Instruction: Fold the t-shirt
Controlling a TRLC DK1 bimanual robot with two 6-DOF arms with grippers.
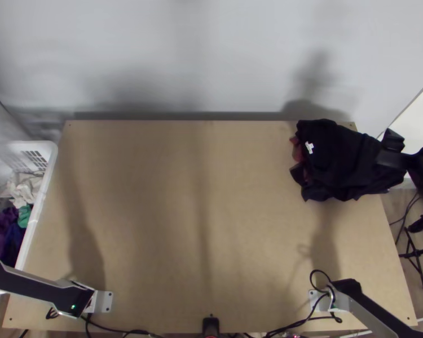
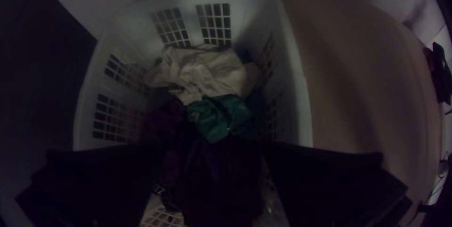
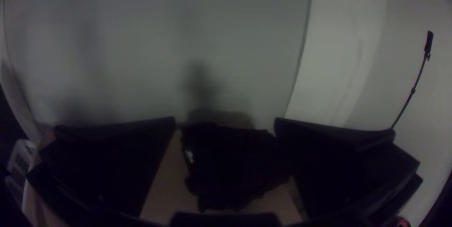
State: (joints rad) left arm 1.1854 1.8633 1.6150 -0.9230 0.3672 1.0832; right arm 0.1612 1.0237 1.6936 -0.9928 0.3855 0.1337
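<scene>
Supporting the work, the light wooden table (image 1: 161, 225) stands by a slatted laundry basket (image 2: 299, 90); what looks like a pile of folded dark clothing lies at the far right corner, the next item seemingly still to come from the basket; the right gripper (image 3: 226, 122), fingers apart, is near it; the left gripper (image 2: 212, 147), also parted, hangs over the basket, well away

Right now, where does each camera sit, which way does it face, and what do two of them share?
Left wrist view: on the left arm's wrist, looking down into the white basket; the left gripper shows, open.
Right wrist view: on the right arm's wrist, looking over the dark clothing towards the wall; the right gripper shows, open.
Top view: high over the near edge, looking steeply down on the table; both arms and the right gripper show.
Shared: top and right wrist views both show the dark clothing's white label.
</scene>
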